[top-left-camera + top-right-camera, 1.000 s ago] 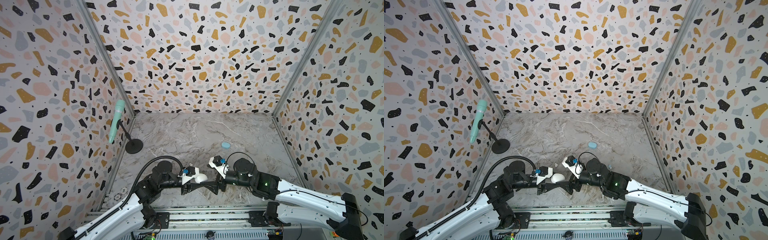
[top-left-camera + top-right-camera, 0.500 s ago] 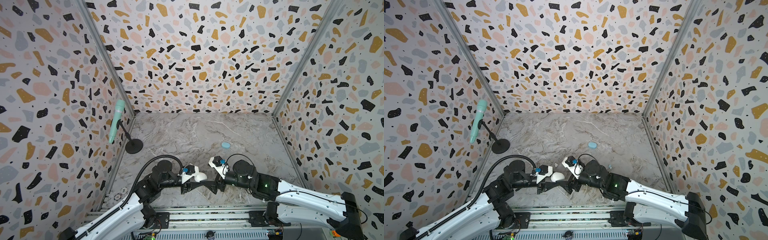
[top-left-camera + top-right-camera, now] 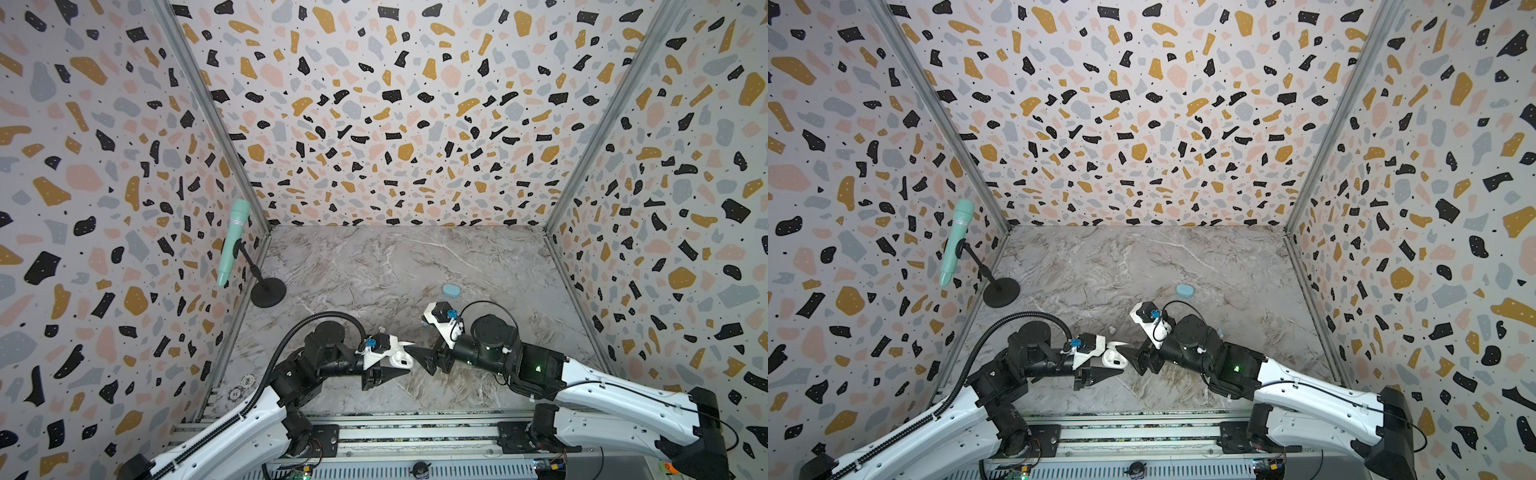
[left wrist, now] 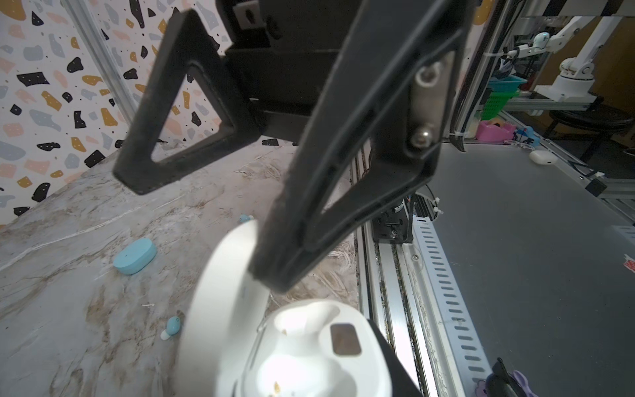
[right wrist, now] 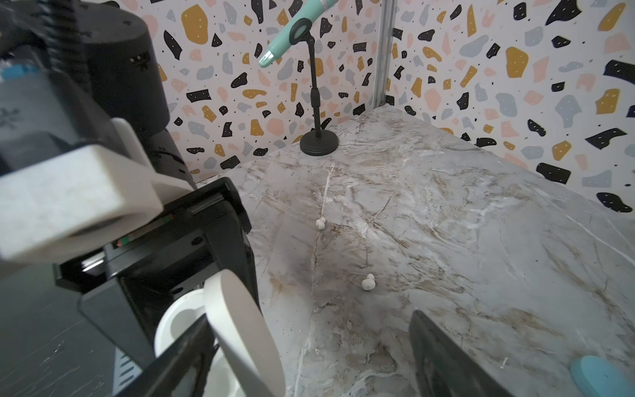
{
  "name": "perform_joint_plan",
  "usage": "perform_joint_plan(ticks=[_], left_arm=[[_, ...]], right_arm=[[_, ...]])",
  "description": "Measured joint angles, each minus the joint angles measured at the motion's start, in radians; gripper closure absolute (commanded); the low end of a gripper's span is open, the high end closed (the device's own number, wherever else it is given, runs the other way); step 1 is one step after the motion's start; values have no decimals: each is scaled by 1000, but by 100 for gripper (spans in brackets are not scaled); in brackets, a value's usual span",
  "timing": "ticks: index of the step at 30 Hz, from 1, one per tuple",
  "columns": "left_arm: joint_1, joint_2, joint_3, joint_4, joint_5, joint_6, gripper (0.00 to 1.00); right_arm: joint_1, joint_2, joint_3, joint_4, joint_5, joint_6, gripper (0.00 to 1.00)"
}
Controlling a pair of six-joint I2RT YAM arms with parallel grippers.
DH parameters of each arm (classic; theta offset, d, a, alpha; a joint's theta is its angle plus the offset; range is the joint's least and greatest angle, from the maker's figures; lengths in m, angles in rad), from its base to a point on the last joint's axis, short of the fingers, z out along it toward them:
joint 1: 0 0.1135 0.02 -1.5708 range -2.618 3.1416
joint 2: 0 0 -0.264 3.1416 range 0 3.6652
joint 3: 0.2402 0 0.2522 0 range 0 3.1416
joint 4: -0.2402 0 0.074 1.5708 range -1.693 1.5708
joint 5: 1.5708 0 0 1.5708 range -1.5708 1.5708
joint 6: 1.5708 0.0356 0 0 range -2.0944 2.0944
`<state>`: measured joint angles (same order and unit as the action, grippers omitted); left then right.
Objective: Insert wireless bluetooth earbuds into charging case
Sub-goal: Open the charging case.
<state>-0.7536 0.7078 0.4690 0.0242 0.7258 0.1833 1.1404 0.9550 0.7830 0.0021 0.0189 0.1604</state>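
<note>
White plastic sits in the left gripper (image 3: 399,362): its jaws are clamped on the body of the white charging case (image 4: 309,361), which is held well above the near edge of the marble tabletop (image 3: 374,266). The case's lid (image 4: 223,292) is swung upright. The left wrist view looks into the two moulded wells, which show only bare plastic, a dark square patch and a few small specks.

The right gripper (image 5: 311,316) meets the case from the opposite side with its jaws spread wide. The lid stands between them. One fingertip (image 4: 275,275) presses against the lid's face, and the other finger is well clear of it.

All four buds lie loose on the marble, outside either case. The white earbuds (image 5: 367,282) rest apart from each other behind the held case, toward the microphone stand (image 5: 318,141). The light blue earbuds (image 4: 171,326) lie near the raised lid, one of them half hidden by its rim. A closed blue case (image 3: 451,291) lies flat farther back, apart from them; with its lid shut, its contents cannot be seen.
</note>
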Motion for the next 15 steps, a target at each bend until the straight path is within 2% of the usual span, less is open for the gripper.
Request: perform_joint_plan(ticks=[5,11,15], left_arm=[[0,-2,0,0,0,4,100],[0,-3,0,0,3,7,100],[0,-3,0,0,11,7,100]], right_arm=[[0,5,6,-14,-50,-15,35],[0,21,6,-23,-116,-38,59],[0,41,7,-32,-140,-48,67]])
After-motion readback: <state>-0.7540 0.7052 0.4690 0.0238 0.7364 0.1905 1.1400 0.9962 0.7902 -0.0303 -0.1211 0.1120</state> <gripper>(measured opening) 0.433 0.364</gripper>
